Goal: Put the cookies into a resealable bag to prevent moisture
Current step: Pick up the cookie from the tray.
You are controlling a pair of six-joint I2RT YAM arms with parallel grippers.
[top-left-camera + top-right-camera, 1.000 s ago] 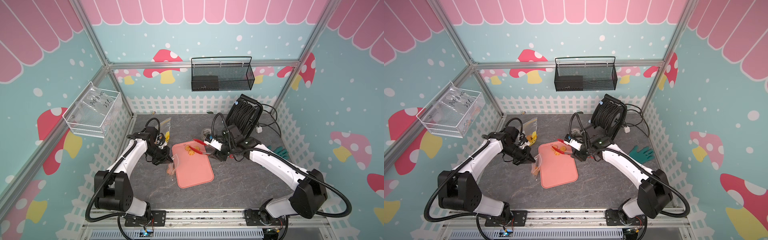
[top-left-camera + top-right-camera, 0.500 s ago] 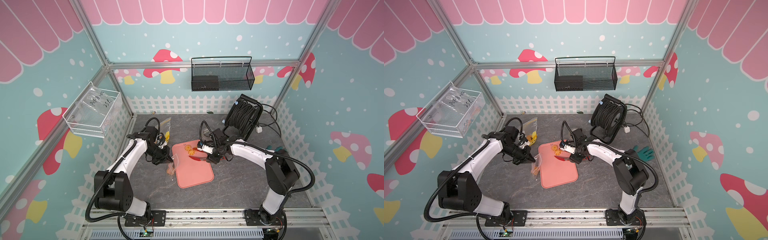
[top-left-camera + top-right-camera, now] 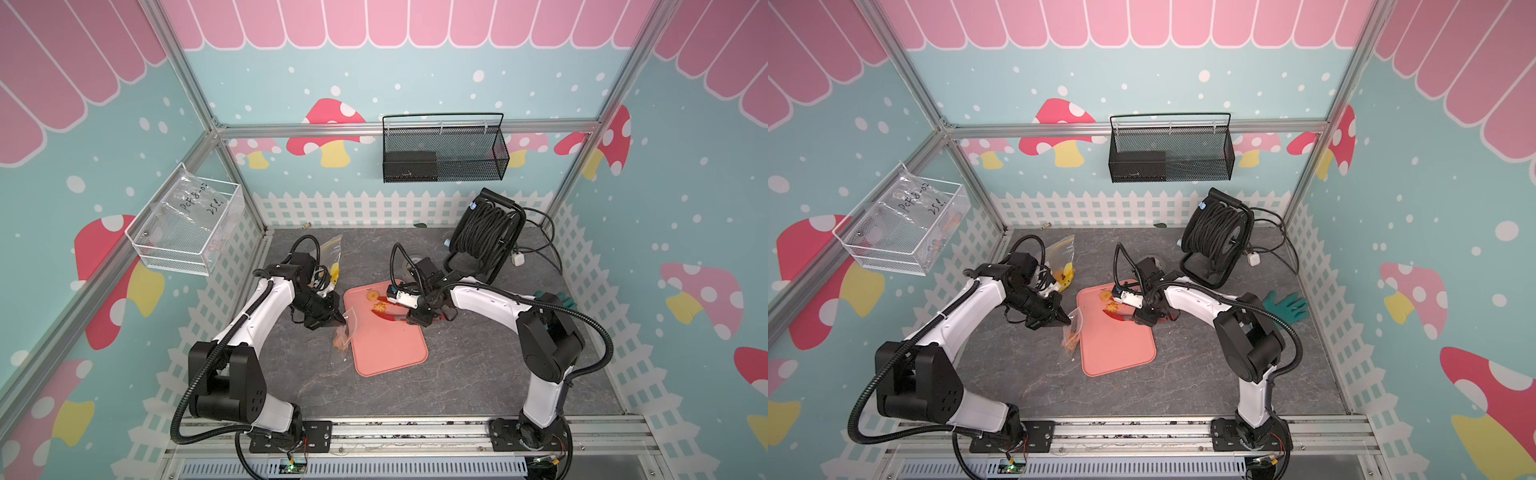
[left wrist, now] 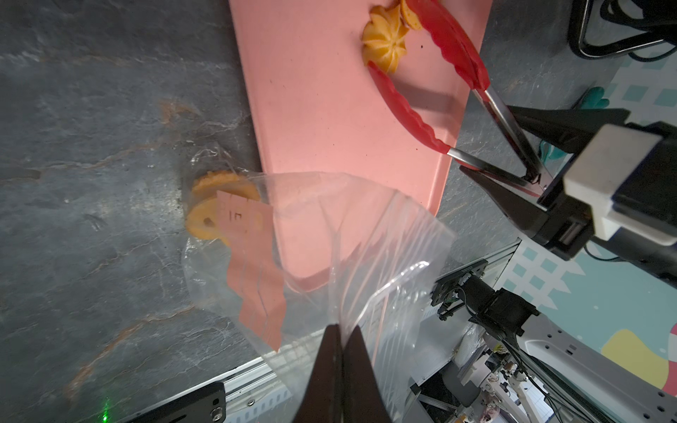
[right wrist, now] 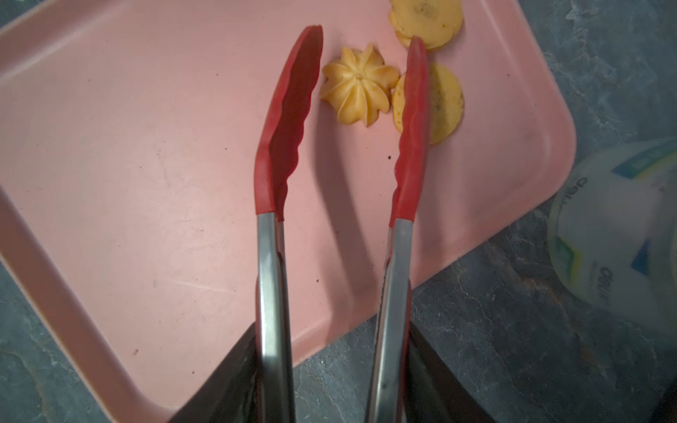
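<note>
Three cookies lie at the far end of the pink tray [image 5: 146,146]: a flower-shaped one [image 5: 357,91] and two round ones [image 5: 445,102]. My right gripper [image 5: 329,348] holds red-tipped tongs [image 5: 285,128], whose open tips straddle the flower cookie [image 3: 379,307]. My left gripper [image 4: 342,329] is shut on the rim of the clear resealable bag [image 4: 366,238], holding its mouth up at the tray's left edge [image 3: 348,328]. Inside the bag lie a few cookies [image 4: 219,190] and a pink strip [image 4: 252,263].
A black cable reel [image 3: 486,237] stands at the back right, with a green glove [image 3: 1285,307] at the right edge. A yellow-printed bag [image 3: 332,257] lies behind my left arm. A white tape roll [image 5: 615,227] sits just past the tray's far corner.
My right arm has come down, lowering the tongs over the tray to the cookies, and the tongs have narrowed a little. The left gripper and bag have stayed put.
</note>
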